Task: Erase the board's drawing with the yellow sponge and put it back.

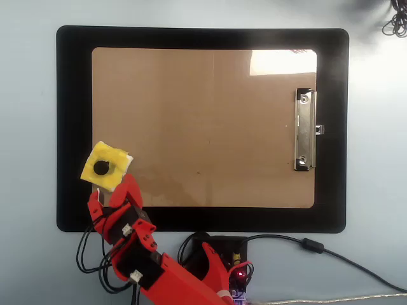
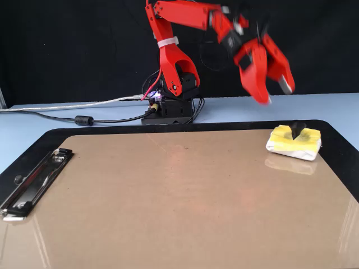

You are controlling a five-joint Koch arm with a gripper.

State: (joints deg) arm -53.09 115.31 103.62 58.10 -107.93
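The yellow sponge [image 1: 109, 160] [image 2: 303, 143] lies flat with its black knob up, straddling the left edge of the brown board [image 1: 203, 121] [image 2: 168, 202] and the black mat in the overhead view. My red gripper [image 1: 112, 190] [image 2: 274, 92] is open and holds nothing. It hangs well above the sponge, a little toward the arm's base. In the fixed view its two fingers are spread apart. The drawing is not in view on the board's surface. The silver clip [image 1: 305, 130] [image 2: 33, 182] sits at the board's far short edge.
A black mat [image 1: 73, 95] [image 2: 336, 148] lies under the board on a pale blue table. The arm's base [image 1: 216, 254] [image 2: 171, 106] stands at the mat's near long edge with cables [image 2: 84, 120] trailing off. A dark cable bundle [image 1: 395, 22] sits at the top right corner.
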